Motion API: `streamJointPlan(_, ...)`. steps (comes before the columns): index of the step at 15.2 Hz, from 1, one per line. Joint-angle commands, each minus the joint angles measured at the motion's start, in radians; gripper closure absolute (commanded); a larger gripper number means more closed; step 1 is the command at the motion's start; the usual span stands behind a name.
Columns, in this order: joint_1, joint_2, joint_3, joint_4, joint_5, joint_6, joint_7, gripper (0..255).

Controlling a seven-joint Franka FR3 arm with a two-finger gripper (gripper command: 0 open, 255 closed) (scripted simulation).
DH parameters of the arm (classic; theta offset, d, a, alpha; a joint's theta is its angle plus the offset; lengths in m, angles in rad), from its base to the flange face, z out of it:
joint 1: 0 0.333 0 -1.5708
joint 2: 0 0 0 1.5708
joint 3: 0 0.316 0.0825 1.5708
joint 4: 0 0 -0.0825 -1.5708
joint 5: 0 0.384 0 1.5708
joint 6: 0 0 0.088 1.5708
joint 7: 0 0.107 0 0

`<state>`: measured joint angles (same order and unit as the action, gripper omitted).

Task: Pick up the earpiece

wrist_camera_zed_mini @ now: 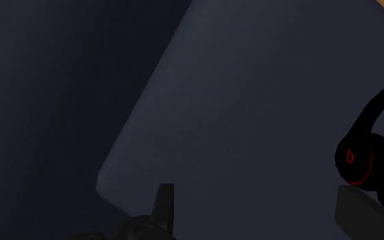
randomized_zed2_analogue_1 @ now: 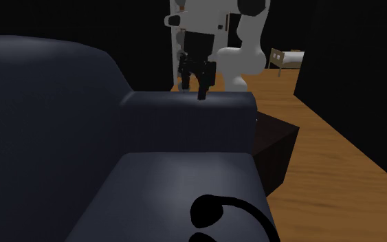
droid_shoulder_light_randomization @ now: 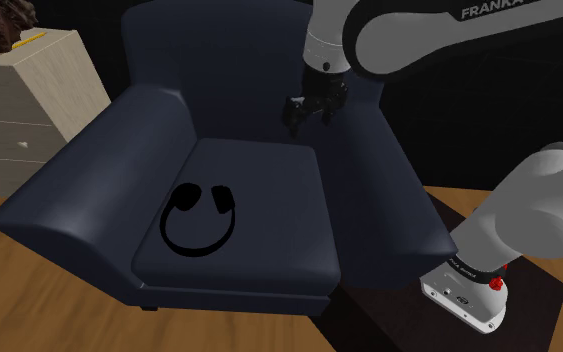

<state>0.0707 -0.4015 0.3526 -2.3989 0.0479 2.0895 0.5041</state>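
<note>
A black headset with two round ear cups and a thin band lies flat on the seat cushion of a dark blue armchair. From the second exterior view one ear cup sits at the cushion's near edge. My black gripper hangs open above the back of the seat, close to the backrest and well away from the headset. In the wrist view the gripper has its fingers spread wide, and an ear cup with a red mark lies just beyond the one finger.
The chair's padded arms rise on both sides of the seat. A pale chest of drawers stands at the shoulder view's left. A dark box carries my base beside the chair. Wooden floor runs past it.
</note>
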Motion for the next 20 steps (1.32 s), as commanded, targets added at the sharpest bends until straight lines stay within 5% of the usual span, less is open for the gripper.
streamJointPlan(1, -0.003, 0.08, 0.04, 0.029, -0.02, 0.05, 0.052, 0)
streamJointPlan(11, 0.011, 0.473, 0.17, 0.216, -0.254, 0.196, 0.346, 0)
streamJointPlan(20, 0.142, 0.806, 0.135, 0.466, -0.476, 0.202, 0.553, 0)
